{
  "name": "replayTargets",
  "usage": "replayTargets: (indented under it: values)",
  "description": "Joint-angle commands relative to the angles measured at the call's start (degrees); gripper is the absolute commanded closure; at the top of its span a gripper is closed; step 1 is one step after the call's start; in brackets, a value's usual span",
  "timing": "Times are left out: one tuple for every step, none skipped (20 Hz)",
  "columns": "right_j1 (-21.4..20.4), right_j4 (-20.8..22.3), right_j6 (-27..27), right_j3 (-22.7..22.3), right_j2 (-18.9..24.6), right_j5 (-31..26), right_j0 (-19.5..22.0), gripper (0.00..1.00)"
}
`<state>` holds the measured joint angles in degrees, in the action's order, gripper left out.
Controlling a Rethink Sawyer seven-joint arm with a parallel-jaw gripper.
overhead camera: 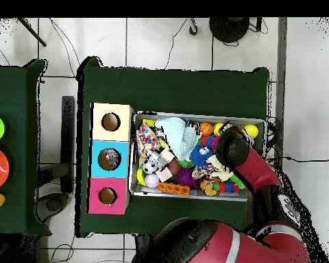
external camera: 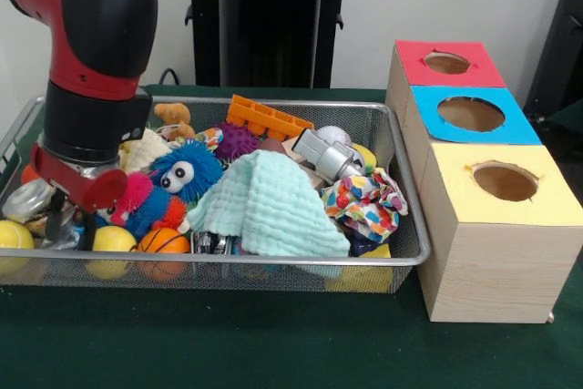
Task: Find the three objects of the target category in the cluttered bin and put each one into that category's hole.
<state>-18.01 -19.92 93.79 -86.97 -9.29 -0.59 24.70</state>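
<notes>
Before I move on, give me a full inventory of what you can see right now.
bin: 1, silver wire mesh, on the green table
boxes: 3, pale wood, beside the bin; red hole, blue hole, yellow hole
cloth: 1, mint green, bin middle
fuzzy toy: 1, blue, googly eyes
brick: 1, orange, bin's far side
yellow balls: at least 2, near rim
mini basketball: 1, orange, near rim
spotted cloth: 1, multicoloured
arm: 1, red and black
gripper: 1, low in the bin's end

Toys and a mint cloth (external camera: 269, 207) crowd the bin (external camera: 401, 261) rim to rim, while the blue-framed hole (external camera: 470, 114) stands unobstructed.
</notes>
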Motion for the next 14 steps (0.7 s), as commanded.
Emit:
replayTargets:
  values:
    - [2.36, -4.32, 13.46, -1.01, -3.95, -8.70, -7.45, 0.00]
    - [2.37, -4.73, 13.68, -0.92, -6.00, -10.57, -8.90, 0.00]
    - [2.63, -5.19, 13.98, -0.42, -8.22, -12.71, -10.45, 0.00]
    - [3.00, -5.51, 14.26, 0.02, -10.38, -14.73, -11.98, 0.00]
    - [3.67, -5.95, 14.90, 0.64, -12.71, -16.73, -13.66, 0.00]
    - [4.35, -6.39, 15.54, 1.26, -15.04, -18.73, -15.35, 0.00]
    - [5.22, -6.84, 16.32, 1.75, -17.19, -19.89, -17.00, 0.00]
    - [6.25, -7.26, 17.23, 2.31, -19.29, -20.85, -18.67, 0.00]
    - [7.13, -7.64, 18.36, 2.45, -21.15, -21.79, -20.30, 0.00]
    - [8.16, -8.04, 19.47, 2.81, -22.62, -22.48, -21.66, 0.00]
    - [8.68, -8.22, 20.45, 2.62, -23.71, -23.31, -22.86, 0.00]
    - [9.55, -8.63, 21.62, 2.68, -24.52, -23.90, -23.92, 0.00]
    - [10.32, -8.98, 22.43, 2.36, -25.23, -23.12, -24.96, 0.00]
    - [11.27, -9.56, 23.24, 2.16, -25.19, -21.44, -25.56, 0.00]
